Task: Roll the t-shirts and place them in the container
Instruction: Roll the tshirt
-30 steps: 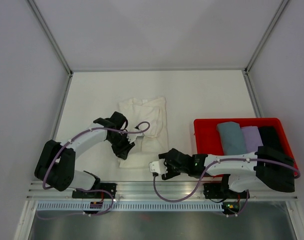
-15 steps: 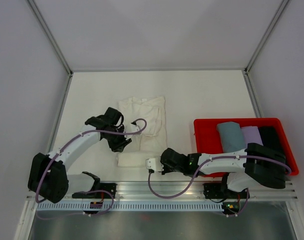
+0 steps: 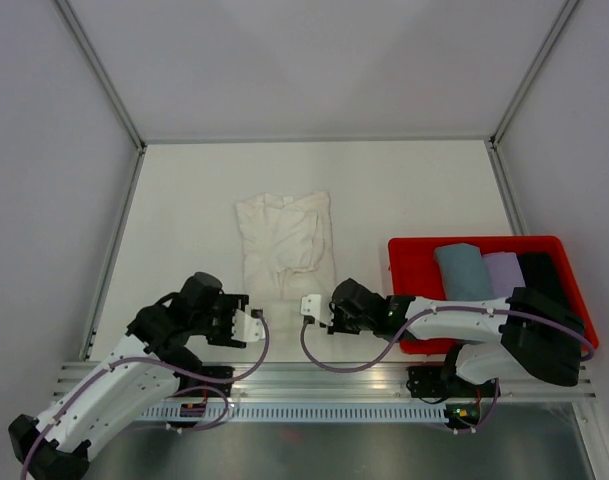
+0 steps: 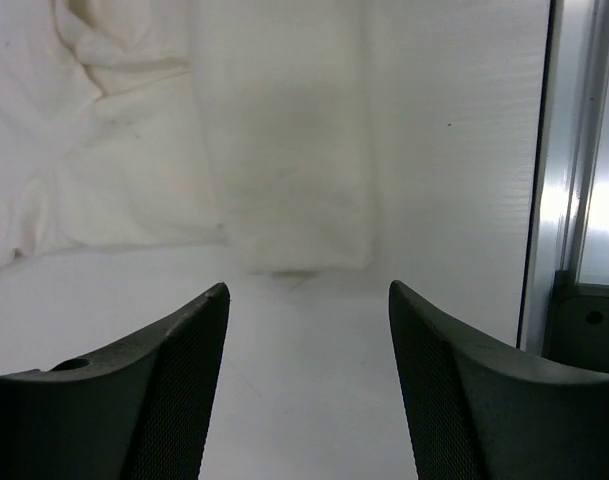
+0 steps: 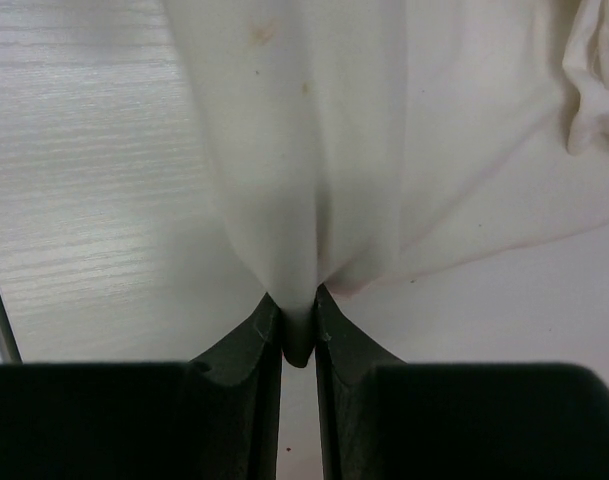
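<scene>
Left arm (image 3: 134, 365) pose: I see it folded low, well to the left of the red bin (image 3: 409, 275), forearm running toward the bin and the wrist about level with the bin's near wall.
Left gripper (image 4: 306, 292): jaws apart with nothing between them. The fingertips hover over bare table (image 3: 404, 190), just short of the cloth.
Right arm (image 3: 454, 320) pose: elbow above the bin's near right corner, forearm stretched along the bin's near wall and out past its left wall, wrist low.
Right gripper (image 5: 297, 322): jaws together, pinching a fold of cream cloth. In my wrist view the fabric rises in a tent from the fingertips.
Cream t-shirt (image 3: 286, 245): one, lying wrinkled and mostly flat on the table, left of the bin and apart from it. The corner nearest the bin's near left corner is the one pinched.
Shirts inside the bin: three, side by side. The grey-blue t-shirt (image 3: 464, 272) is nearest the left wall, the lilac t-shirt (image 3: 504, 272) is in the middle, and the black t-shirt (image 3: 542, 270) is toward the right wall.
Count: four t-shirts, one bin, two arms.
</scene>
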